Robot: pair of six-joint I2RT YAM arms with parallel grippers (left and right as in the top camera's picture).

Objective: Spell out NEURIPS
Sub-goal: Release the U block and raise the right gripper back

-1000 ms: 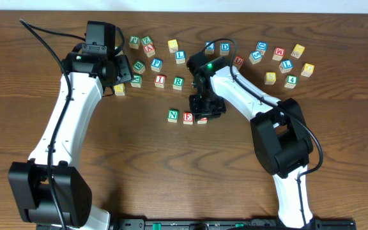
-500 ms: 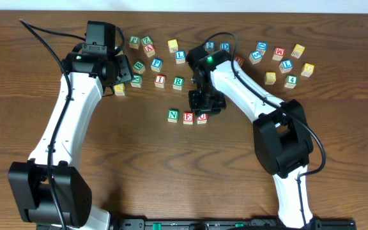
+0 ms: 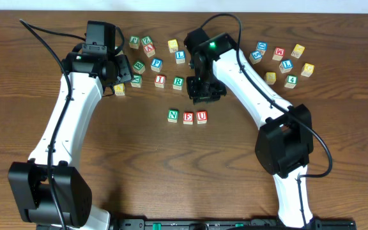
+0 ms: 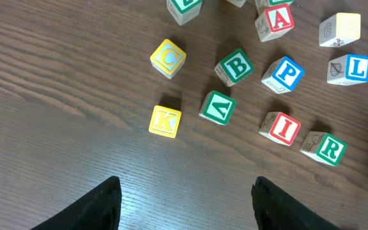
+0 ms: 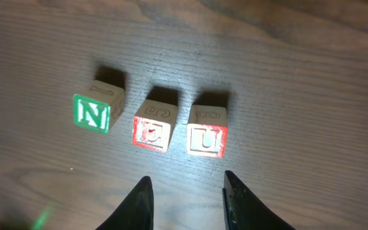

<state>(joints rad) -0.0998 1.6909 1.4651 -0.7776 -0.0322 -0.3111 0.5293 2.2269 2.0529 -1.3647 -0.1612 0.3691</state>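
Note:
A green N cube [image 3: 173, 115], a red E cube [image 3: 188, 117] and a red U cube [image 3: 201, 117] stand in a row at the table's middle. The right wrist view shows the N [image 5: 92, 113], the E [image 5: 152, 133] and the U [image 5: 207, 138]. My right gripper [image 3: 204, 94] is open and empty, just behind the row [image 5: 187, 191]. The green R cube [image 3: 178, 82], red I cube [image 3: 160, 81] and blue P cube [image 3: 156, 64] lie further back. The left wrist view shows the R [image 4: 329, 148], the I [image 4: 284, 128] and the P [image 4: 287, 74]. My left gripper [image 3: 117, 71] is open and empty [image 4: 184, 198].
Other cubes lie near my left gripper: yellow K [image 4: 165, 121], yellow C [image 4: 168, 58], green B [image 4: 237, 66], red A [image 4: 278, 18], blue L [image 4: 356, 68]. A second cluster [image 3: 286, 64] lies at the back right, with a yellow-faced cube [image 3: 270, 78] whose letter I cannot read.
My right gripper has let go of the U cube beside the E and has drawn back toward the far side. The left arm has not moved.

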